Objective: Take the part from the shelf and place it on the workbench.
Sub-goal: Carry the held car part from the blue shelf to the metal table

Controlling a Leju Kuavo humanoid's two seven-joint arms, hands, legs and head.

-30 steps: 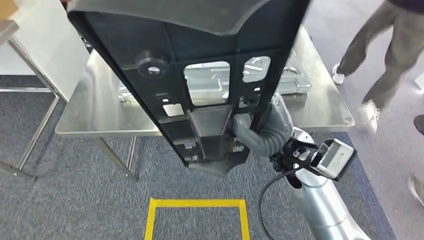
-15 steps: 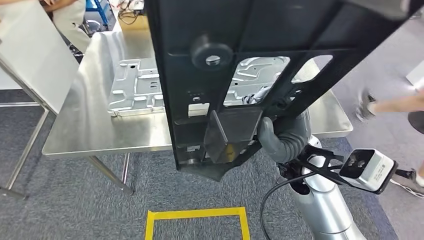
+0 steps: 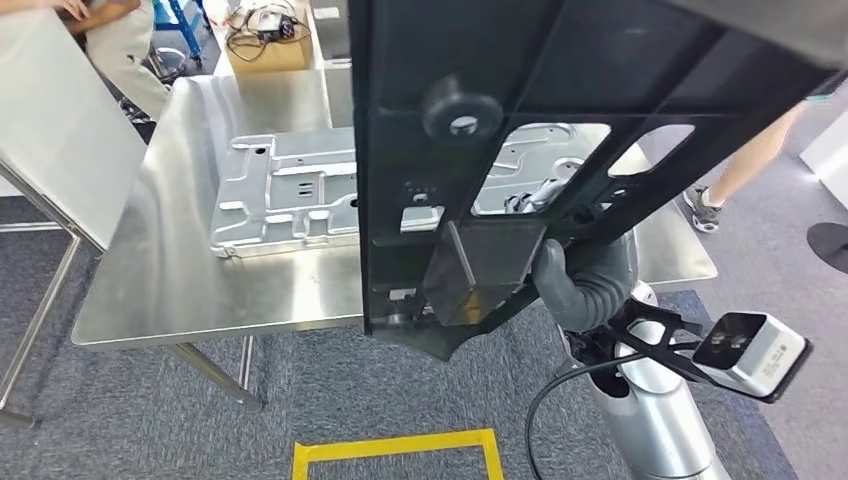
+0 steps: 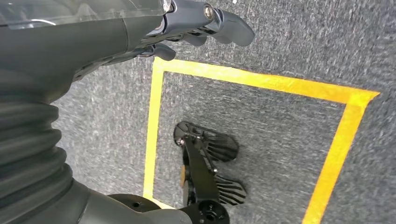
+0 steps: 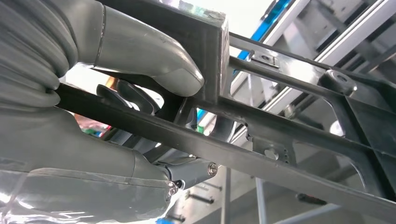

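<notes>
part (image 3: 560, 110): black ribbed plastic frame with cut-out windows, held up above the counter | right hand (image 3: 580, 280) grips its lower edge, thumb (image 5: 140, 51) pressed on a rib | left hand (image 4: 201, 23) holds nothing, fingers loosely curled over grey carpet | counter (image 3: 180, 270): steel, carrying a stamped metal panel (image 3: 290, 190)

The black part (image 3: 520, 150) runs off the head view's top edge and hides much of the workbench (image 3: 180, 280) (including the metal panel's (image 3: 290, 190) right half) behind it.
</notes>
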